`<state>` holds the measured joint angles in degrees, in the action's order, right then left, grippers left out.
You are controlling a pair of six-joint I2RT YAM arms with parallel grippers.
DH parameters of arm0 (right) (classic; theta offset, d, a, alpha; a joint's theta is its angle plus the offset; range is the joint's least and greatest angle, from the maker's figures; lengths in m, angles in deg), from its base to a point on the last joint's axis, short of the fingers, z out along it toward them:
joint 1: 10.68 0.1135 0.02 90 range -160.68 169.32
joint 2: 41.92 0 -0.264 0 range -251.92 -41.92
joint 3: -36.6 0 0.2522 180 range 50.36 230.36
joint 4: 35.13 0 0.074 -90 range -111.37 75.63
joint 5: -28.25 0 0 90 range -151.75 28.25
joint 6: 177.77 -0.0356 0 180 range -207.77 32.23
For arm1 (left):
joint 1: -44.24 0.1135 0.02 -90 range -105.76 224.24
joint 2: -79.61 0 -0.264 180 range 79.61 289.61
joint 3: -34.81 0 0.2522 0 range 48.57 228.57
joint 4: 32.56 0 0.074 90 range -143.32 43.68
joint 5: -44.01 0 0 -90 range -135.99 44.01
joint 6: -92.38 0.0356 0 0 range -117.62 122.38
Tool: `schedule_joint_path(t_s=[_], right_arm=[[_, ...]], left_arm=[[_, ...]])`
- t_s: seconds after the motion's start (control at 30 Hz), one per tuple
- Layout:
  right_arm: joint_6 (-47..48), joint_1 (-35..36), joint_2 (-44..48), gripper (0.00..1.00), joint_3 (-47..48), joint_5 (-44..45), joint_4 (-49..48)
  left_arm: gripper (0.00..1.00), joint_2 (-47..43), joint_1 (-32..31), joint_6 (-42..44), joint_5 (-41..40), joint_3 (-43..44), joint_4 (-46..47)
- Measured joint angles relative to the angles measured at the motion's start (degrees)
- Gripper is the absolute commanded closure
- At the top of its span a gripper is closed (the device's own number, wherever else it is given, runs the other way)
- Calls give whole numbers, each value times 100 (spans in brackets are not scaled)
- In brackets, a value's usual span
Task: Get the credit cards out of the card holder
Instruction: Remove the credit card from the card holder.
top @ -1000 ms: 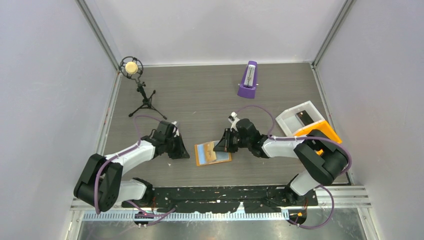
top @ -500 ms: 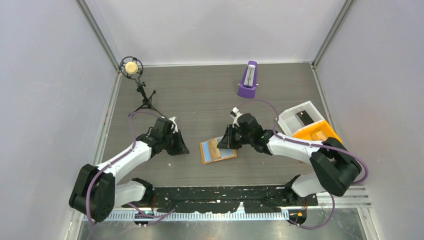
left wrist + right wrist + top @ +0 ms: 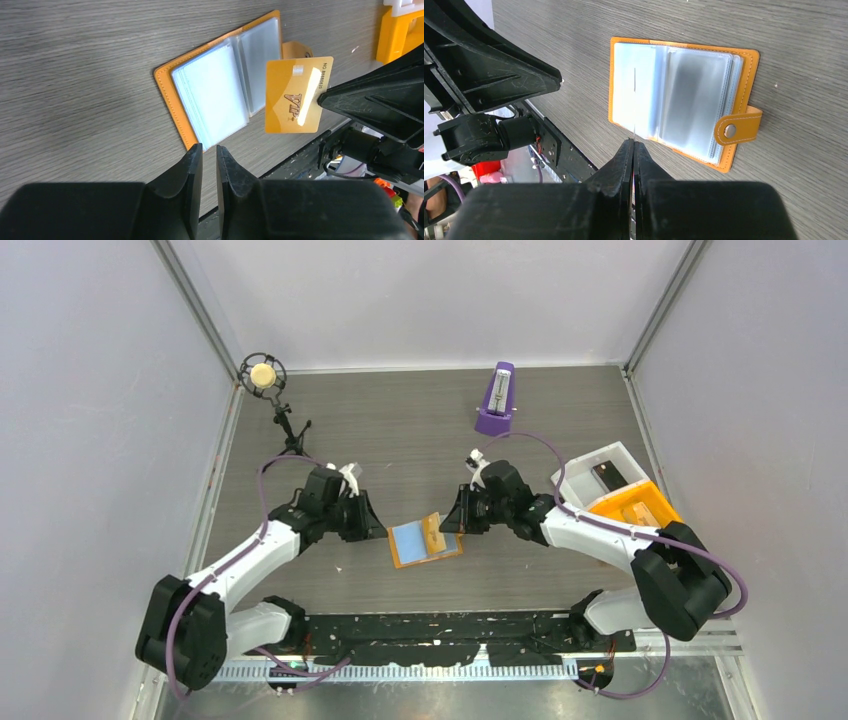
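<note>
The orange card holder (image 3: 410, 556) lies open on the table between the arms, its clear sleeves facing up (image 3: 215, 95) and its snap tab (image 3: 736, 129) off to one side. My right gripper (image 3: 633, 142) is shut on a gold credit card (image 3: 298, 95) marked VIP and holds it just above the holder's right half (image 3: 434, 531). In the right wrist view that card shows only as a thin edge-on line (image 3: 634, 100). My left gripper (image 3: 209, 146) hovers at the holder's left edge (image 3: 372, 523), its jaws a narrow gap apart with nothing between them.
A purple metronome (image 3: 495, 400) stands at the back. A microphone on a tripod (image 3: 265, 375) is at the back left. A white bin (image 3: 600, 475) and an orange bin (image 3: 640, 505) sit at the right. The black base rail (image 3: 450, 630) runs along the near edge.
My left gripper rose at the holder's edge and its jaws parted slightly. The right gripper stayed shut and lifted the gold card, and the sleeves now show pale blue.
</note>
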<state>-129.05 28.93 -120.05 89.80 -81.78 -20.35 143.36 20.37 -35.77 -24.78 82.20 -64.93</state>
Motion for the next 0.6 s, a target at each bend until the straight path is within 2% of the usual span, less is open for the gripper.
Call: schedule_joint_path(t_s=[0.13,0.27,0.4,0.6], right_arm=[[48,-28,0,95,4,0,92],[282,-184,48,95,44,-173,251],[673,-433,219,95,68,-754,387],[1130,-483,426,95,138,-1508,516]], left_arm=[[76,205,-17,-74,208,0,127],[66,190,-50,-87,402,0,225],[55,31,-81,-83,682,68,254],[48,-9,-138,-98,1362,363,463]])
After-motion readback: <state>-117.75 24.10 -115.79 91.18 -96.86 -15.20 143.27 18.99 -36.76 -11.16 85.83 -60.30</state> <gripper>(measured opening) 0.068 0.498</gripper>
